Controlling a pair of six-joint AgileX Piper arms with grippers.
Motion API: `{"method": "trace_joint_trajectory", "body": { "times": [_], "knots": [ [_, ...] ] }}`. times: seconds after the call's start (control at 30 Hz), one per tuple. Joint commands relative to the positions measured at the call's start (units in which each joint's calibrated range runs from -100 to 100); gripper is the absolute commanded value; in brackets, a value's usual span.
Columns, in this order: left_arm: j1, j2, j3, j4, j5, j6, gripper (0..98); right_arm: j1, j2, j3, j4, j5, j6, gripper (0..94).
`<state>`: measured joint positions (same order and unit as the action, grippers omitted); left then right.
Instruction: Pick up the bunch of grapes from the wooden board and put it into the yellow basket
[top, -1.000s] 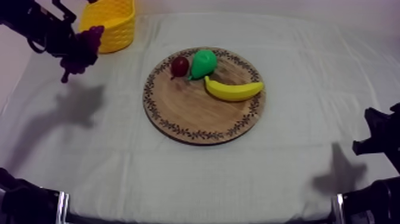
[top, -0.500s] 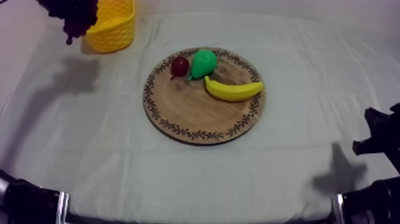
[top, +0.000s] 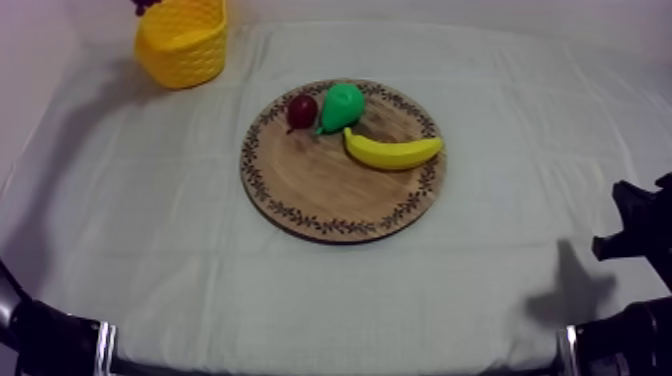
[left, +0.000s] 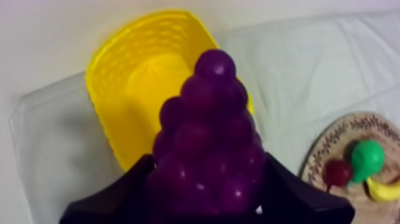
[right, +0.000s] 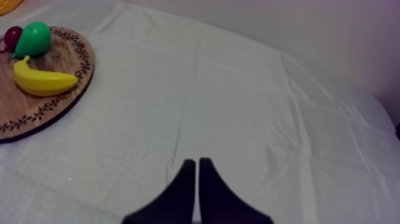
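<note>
My left tool (left: 205, 199) grips grapes (left: 208, 143) over basket (left: 116, 77), desk's (top: 150, 250) 11 o'clock. Next: lower, release. My right tool (right: 198, 170) closed, empty.

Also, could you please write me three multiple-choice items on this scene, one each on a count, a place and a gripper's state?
1. How many fruits lie on the wooden board? A two; B three; C four.
2. Where is the bunch of grapes? A held over the yellow basket; B on the board; C lying inside the basket.
3. How is the right gripper? A open; B holding a fruit; C shut on nothing.

Answers: 1 B, the small red fruit, pear and banana lie there; 2 A, the left gripper holds it above the basket; 3 C, its fingers lie together as a narrow wedge.
</note>
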<state>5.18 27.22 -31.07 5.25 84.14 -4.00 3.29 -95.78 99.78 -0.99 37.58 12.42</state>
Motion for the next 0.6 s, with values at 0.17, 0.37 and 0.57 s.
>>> {"method": "trace_joint_trajectory", "body": {
  "times": [0.17,0.37,0.57],
  "knots": [
    [-1.4,13.6,-18.5,0.19,2.7,-0.1,28.6,0.0,0.0,0.0,0.0,0.0,0.0,0.3],
    [-2.3,21.5,-26.6,0.39,3.0,-0.3,28.6,0.0,0.0,0.0,0.0,0.0,0.0,0.3],
    [-2.8,28.5,-31.6,0.85,3.1,-0.5,29.0,0.0,0.0,0.0,0.0,0.0,0.0,0.3]
  ]
}}
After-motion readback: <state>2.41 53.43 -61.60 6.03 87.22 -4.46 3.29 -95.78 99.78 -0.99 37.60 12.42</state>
